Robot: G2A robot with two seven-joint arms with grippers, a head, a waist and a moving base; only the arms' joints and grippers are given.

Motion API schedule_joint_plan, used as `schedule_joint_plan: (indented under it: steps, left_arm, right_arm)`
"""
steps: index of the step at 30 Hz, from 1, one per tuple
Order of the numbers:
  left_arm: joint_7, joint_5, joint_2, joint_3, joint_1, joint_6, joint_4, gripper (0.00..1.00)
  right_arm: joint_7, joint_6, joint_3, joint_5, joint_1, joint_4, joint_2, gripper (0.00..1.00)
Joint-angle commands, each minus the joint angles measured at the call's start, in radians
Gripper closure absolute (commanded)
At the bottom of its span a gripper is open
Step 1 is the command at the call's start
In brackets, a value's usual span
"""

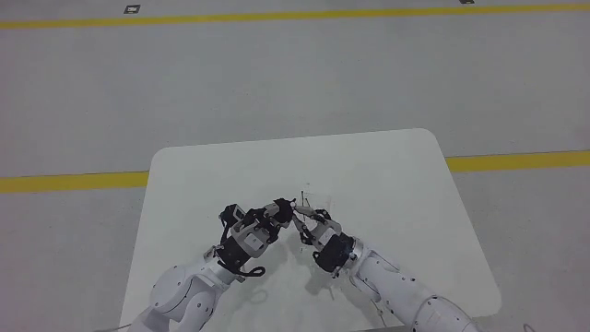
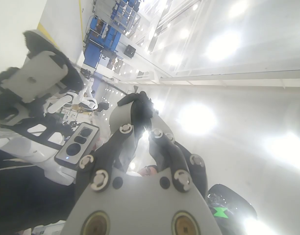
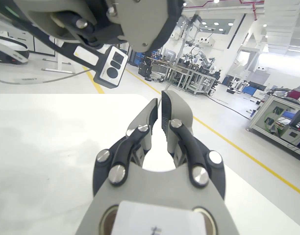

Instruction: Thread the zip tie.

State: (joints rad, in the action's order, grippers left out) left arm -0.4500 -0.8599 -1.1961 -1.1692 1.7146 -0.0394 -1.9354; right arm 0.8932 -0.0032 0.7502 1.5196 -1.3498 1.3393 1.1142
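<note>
Plainly, the thin dark plastic zip tie [image 1: 303, 197], likely light, springy and slick, hangs above the white desk [image 1: 396, 175], pinched by left hand [image 2: 139, 101] and right hand [image 3: 160, 99]; grip close behind its tip.

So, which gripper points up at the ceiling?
The left gripper: ceiling lights lie straight beyond it. The right gripper points level over the table.

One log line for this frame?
left tool: shut | right tool: shut on tie | both: over table, close together | threading: cannot tell
</note>
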Motion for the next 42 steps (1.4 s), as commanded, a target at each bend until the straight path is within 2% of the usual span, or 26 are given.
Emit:
schedule_joint_plan:
  steps: [1,9,17,28,31,33,35,38,42]
  left_arm:
    - [0.0,0.0,0.0,0.0,0.0,0.0,0.0,1.0]
    - [0.0,0.0,0.0,0.0,0.0,0.0,0.0,1.0]
    - [0.0,0.0,0.0,0.0,0.0,0.0,0.0,1.0]
    - [0.0,0.0,0.0,0.0,0.0,0.0,0.0,1.0]
    - [0.0,0.0,0.0,0.0,0.0,0.0,0.0,1.0]
    - [0.0,0.0,0.0,0.0,0.0,0.0,0.0,1.0]
    - [0.0,0.0,0.0,0.0,0.0,0.0,0.0,1.0]
    - [0.0,0.0,0.0,0.0,0.0,0.0,0.0,1.0]
    - [0.0,0.0,0.0,0.0,0.0,0.0,0.0,1.0]
  right_arm:
    - [0.016,-0.01,0.02,-0.015,-0.011,0.005,-0.003,0.0]
    - [0.094,-0.068,0.141,-0.107,-0.066,0.046,-0.025,0.0]
    - [0.115,-0.148,0.269,-0.166,-0.123,0.12,-0.049,0.0]
    - [0.102,-0.153,0.273,-0.174,-0.126,0.121,-0.049,0.0]
    - [0.108,-0.242,0.308,-0.299,-0.139,0.122,-0.049,0.0]
    - [0.121,-0.337,0.341,-0.386,-0.147,0.106,-0.052,0.0]
    - [0.12,-0.337,0.352,-0.433,-0.154,0.104,-0.058,0.0]
    - [0.127,-0.337,0.331,-0.494,-0.156,0.126,-0.07,0.0]
    - [0.133,-0.337,0.321,-0.501,-0.154,0.127,-0.077,0.0]
